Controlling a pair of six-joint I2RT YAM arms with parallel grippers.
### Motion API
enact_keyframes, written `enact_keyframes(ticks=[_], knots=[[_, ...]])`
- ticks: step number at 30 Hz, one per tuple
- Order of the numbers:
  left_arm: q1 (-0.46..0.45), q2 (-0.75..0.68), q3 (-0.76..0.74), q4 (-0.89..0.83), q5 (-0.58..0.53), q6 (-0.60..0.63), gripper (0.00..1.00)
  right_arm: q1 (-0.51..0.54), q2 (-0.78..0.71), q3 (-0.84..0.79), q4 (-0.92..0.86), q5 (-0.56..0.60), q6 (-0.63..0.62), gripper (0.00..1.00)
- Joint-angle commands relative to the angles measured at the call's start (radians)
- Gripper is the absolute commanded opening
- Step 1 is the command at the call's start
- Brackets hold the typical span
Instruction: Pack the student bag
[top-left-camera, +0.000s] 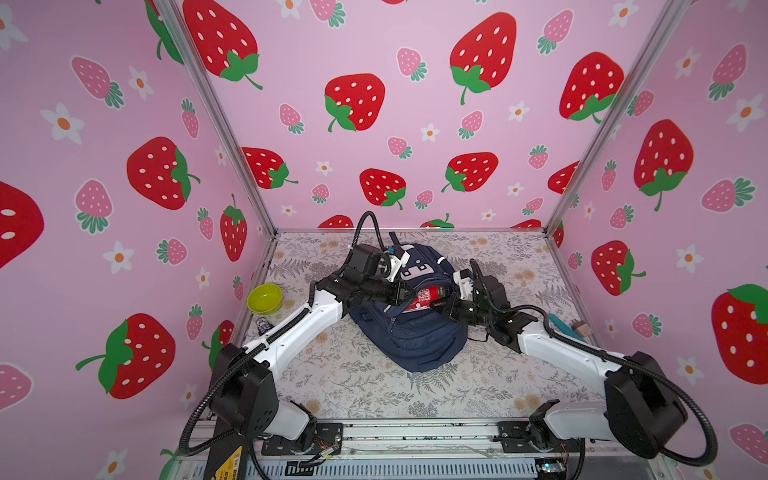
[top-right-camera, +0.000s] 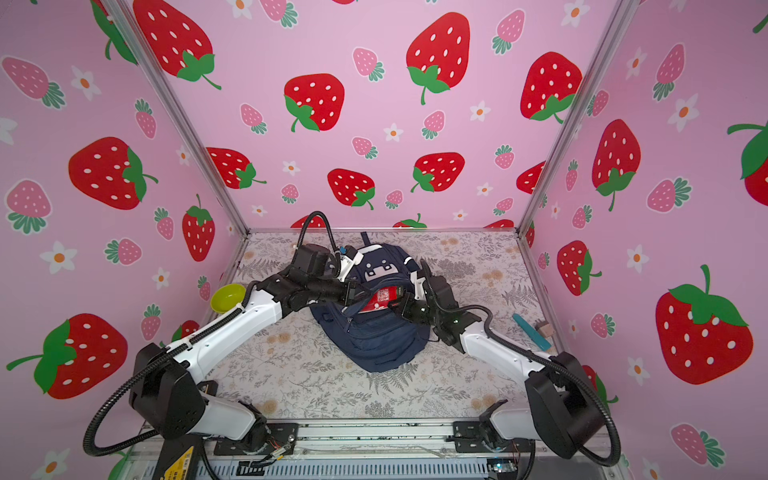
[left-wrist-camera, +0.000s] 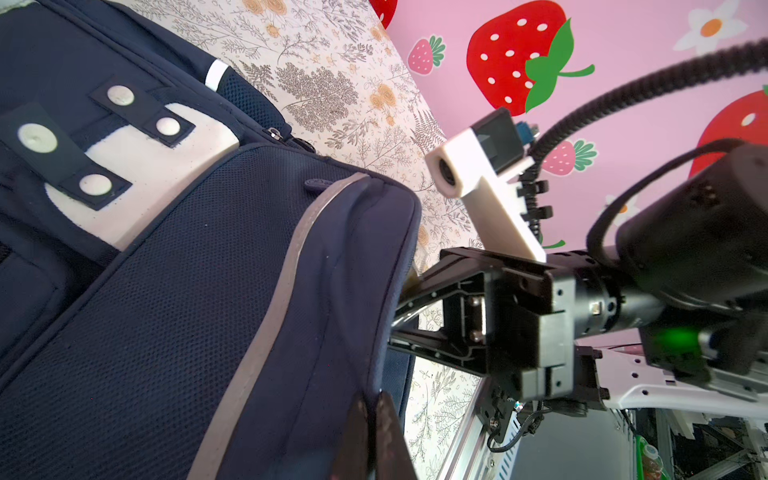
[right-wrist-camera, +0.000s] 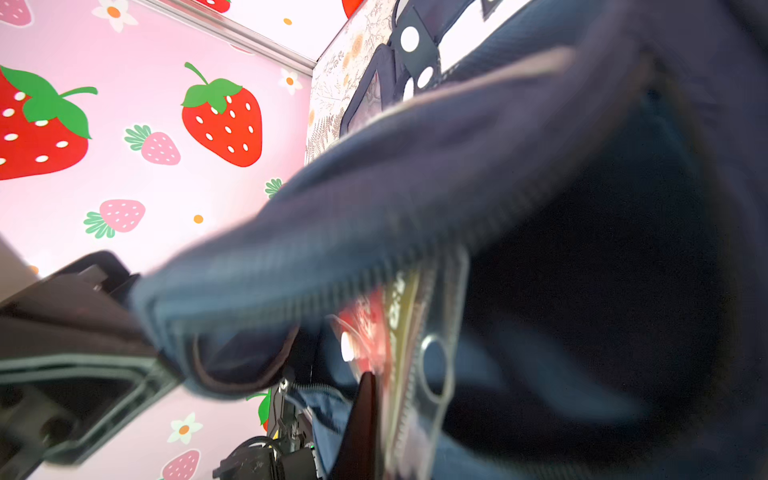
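The student bag (top-left-camera: 415, 340) (top-right-camera: 382, 345), navy with a white face patch, lies in the middle of the floral table. Its upper pocket gapes open. My left gripper (top-left-camera: 409, 293) (top-right-camera: 357, 293) is shut on the edge of the pocket flap, and in the left wrist view the fingertips (left-wrist-camera: 376, 399) pinch the navy fabric (left-wrist-camera: 166, 291). My right gripper (top-left-camera: 434, 305) (top-right-camera: 392, 305) is shut on a red packet (top-left-camera: 424, 297) (top-right-camera: 380, 299) in clear plastic, at the pocket mouth. In the right wrist view the red packet (right-wrist-camera: 370, 328) points into the dark pocket, beside one finger (right-wrist-camera: 361, 415).
A lime-green bowl (top-left-camera: 264, 298) (top-right-camera: 227, 298) sits at the table's left edge, with a small dark item (top-left-camera: 263, 325) in front of it. A teal stick (top-left-camera: 561, 326) (top-right-camera: 532, 332) and a small brown block (top-left-camera: 582, 328) (top-right-camera: 545, 329) lie at the right edge. Pink strawberry walls enclose the table.
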Motion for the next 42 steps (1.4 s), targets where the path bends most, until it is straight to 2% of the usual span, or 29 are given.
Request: enact_keyframes(ticks=[1, 4, 5, 6, 8, 12, 15, 17, 20, 23, 28, 37, 42], knots=[[-0.003, -0.053, -0.003, 0.078, 0.093, -0.017, 0.00, 0.037, 0.093, 0.125, 0.063, -0.029, -0.007, 0.00], [-0.003, -0.056, -0.003, 0.072, 0.094, -0.011, 0.00, 0.057, 0.184, 0.237, -0.050, -0.033, -0.066, 0.03], [-0.003, -0.059, -0.003, 0.070, 0.093, -0.008, 0.00, 0.056, 0.195, 0.264, -0.103, -0.009, -0.093, 0.13], [-0.003, -0.064, -0.007, 0.069, 0.090, -0.006, 0.00, 0.047, 0.191, 0.284, -0.161, 0.027, -0.126, 0.30], [-0.001, -0.072, -0.017, 0.072, 0.087, -0.006, 0.00, 0.024, 0.166, 0.304, -0.237, 0.079, -0.172, 0.47], [0.002, -0.074, -0.033, 0.077, 0.091, -0.004, 0.00, -0.022, 0.103, 0.326, -0.364, 0.148, -0.249, 0.57], [0.008, -0.067, -0.033, 0.085, 0.096, -0.010, 0.00, -0.036, 0.064, 0.328, -0.464, 0.203, -0.297, 0.57], [0.008, -0.067, -0.036, 0.098, 0.097, -0.017, 0.00, -0.036, 0.032, 0.311, -0.491, 0.231, -0.313, 0.52], [0.010, -0.064, -0.040, 0.116, 0.102, -0.030, 0.00, -0.028, 0.000, 0.267, -0.482, 0.225, -0.325, 0.30], [0.011, -0.055, -0.038, 0.118, 0.108, -0.032, 0.00, 0.011, 0.008, 0.245, -0.447, 0.200, -0.321, 0.23], [0.011, -0.058, -0.037, 0.114, 0.106, -0.035, 0.00, 0.047, 0.052, 0.251, -0.381, 0.189, -0.299, 0.20], [0.016, -0.065, -0.052, 0.112, 0.105, -0.040, 0.00, 0.026, 0.163, 0.311, -0.354, 0.212, -0.332, 0.12], [0.019, -0.059, -0.053, 0.107, 0.096, -0.043, 0.00, 0.019, 0.169, 0.332, -0.354, 0.214, -0.341, 0.18]])
